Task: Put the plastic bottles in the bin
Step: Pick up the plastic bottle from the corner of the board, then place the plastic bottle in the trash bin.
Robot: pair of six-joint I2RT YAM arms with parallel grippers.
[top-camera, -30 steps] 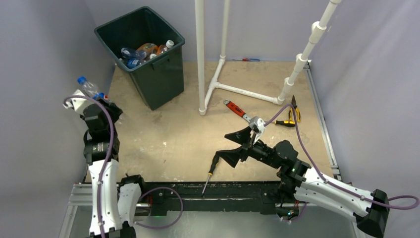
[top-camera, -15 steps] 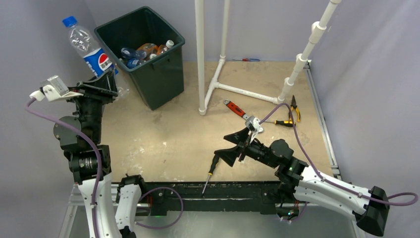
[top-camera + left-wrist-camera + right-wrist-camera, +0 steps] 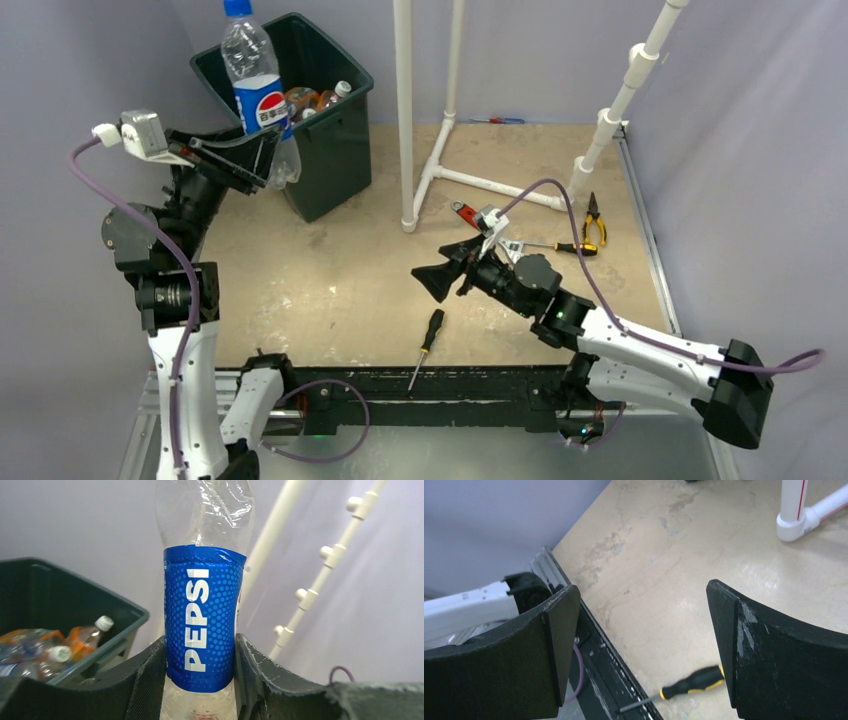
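Left wrist: Pepsi bottle (image 3: pixel 202 620) upright

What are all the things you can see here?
Bin: one, dark green, far left of the table.
Pepsi bottle: one, clear with blue label, held upright near the bin.
Other bottles: several, clear, inside the bin.
Pipe frame: one, white, far side.
Wrench: one, red, mid-table, partly hidden.
Pliers: one, yellow-black handles, right side.
Screwdrivers: two, black-and-yellow handles, near edge and right side.
Left gripper: one, black, shut on the Pepsi bottle.
Right gripper: one, black, open, above the table.
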